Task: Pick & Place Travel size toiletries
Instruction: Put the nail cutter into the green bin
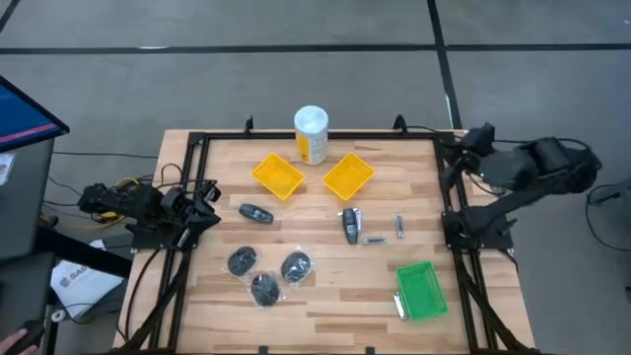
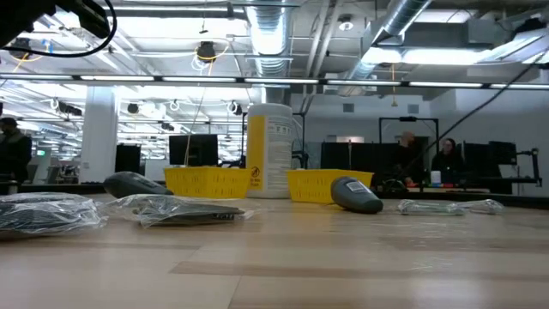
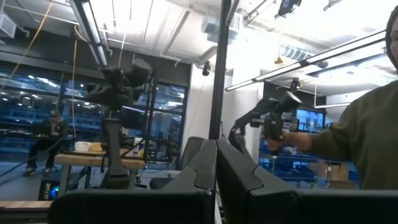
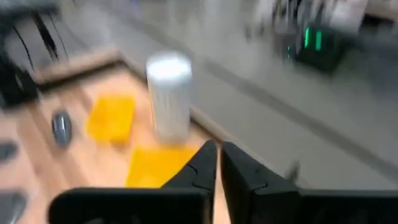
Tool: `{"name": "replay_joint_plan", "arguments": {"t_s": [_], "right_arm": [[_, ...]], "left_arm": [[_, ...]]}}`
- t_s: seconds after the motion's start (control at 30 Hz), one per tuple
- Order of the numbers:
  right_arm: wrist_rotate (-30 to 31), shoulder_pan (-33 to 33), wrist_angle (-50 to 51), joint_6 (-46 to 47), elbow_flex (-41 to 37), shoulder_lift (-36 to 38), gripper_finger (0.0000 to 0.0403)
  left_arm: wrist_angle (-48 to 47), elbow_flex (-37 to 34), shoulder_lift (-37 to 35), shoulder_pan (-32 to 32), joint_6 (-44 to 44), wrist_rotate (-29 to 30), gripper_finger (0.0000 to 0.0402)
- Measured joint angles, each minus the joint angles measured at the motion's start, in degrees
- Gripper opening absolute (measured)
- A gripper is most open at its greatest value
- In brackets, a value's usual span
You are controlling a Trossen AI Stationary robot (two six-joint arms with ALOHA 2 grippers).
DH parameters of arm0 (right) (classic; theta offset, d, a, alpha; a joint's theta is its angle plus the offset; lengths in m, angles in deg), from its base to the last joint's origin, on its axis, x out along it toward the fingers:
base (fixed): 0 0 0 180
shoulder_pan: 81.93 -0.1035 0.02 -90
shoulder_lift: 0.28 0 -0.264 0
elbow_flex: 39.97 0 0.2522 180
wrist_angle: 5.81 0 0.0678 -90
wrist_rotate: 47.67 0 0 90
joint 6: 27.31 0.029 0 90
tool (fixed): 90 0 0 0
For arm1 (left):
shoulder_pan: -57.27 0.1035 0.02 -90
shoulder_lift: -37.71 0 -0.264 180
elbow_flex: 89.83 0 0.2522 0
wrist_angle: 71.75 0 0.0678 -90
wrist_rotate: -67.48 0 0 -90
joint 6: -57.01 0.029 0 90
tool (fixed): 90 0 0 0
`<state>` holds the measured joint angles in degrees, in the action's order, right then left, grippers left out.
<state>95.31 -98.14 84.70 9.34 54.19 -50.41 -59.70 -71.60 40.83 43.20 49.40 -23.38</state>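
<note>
Wooden table [image 1: 325,296], wrapped discs [image 1: 266,274] lying untouched, left claw [image 3: 216,163] closed, right claw [image 4: 219,163] closed

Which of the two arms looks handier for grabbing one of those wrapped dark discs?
The left, probably. Its pincer sits at the table's left edge, near the three wrapped discs. The right pincer is off the far right corner, much farther away.

Pale wood table [image 1: 325,296] matt; discs [image 1: 266,276] in glossy clear wrap; yellow trays [image 1: 277,175] plastic
</note>
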Motion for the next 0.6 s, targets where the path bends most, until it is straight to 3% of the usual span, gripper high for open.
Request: {"name": "replay_joint_plan", "arguments": {"t_s": [0.13,0.27,0.4,0.6], "right_arm": [[-12.24,5.46,13.74,14.12,3.78,-8.20,0.0083],[-24.05,10.70,10.00,18.71,0.45,-12.62,0.0163],[-29.98,13.85,13.32,26.49,-4.07,-17.02,0.0237],[-38.95,17.21,5.26,29.60,-15.65,-20.35,0.0284]], "left_arm": [[-0.03,0.00,0.00,0.00,0.34,0.00,0.0002],[0.09,0.00,0.00,0.00,1.64,0.07,0.0002],[0.12,0.00,0.00,0.00,1.74,0.46,0.0002],[0.14,0.02,0.00,0.00,1.79,0.46,0.0002]]}}
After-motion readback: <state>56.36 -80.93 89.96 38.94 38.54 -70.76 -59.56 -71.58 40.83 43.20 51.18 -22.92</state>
